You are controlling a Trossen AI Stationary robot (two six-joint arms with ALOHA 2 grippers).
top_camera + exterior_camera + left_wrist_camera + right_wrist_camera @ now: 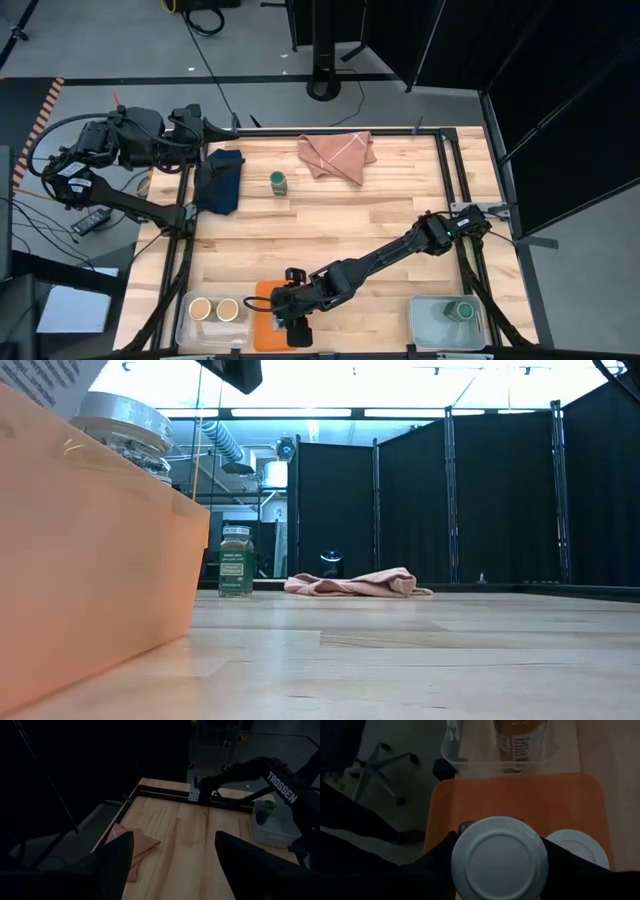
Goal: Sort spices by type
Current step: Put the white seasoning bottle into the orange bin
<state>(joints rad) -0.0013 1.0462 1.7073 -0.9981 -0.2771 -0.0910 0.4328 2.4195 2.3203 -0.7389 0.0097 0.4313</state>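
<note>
A white-lidded spice jar (499, 857) sits between my right gripper's (499, 870) fingers, over the orange bin (262, 318). Its lower body shows above the bin's wall in the low view. A second white lid (577, 849) lies in the same bin. Two tan-lidded jars (214, 309) stand in the clear bin at the near left. One green-lidded jar (462, 312) is in the clear bin at the near right. Another (278, 182) stands on the table. My left gripper (172, 855) is open, at the far left corner. My right gripper holds the white-lidded jar by its body just under the lid (465, 870), pinched between the two fingers (437, 862), which come from above, pointing down. The jar stays upright over the orange bin. Its base is clear of the bin's floor.
A pink folded cloth (337, 155) lies at the far middle of the table. A dark blue cloth (222, 180) lies at the far left, beside my left gripper. Bare wood stretches across the table's middle. The black frame rails (455, 170) run along the sides.
</note>
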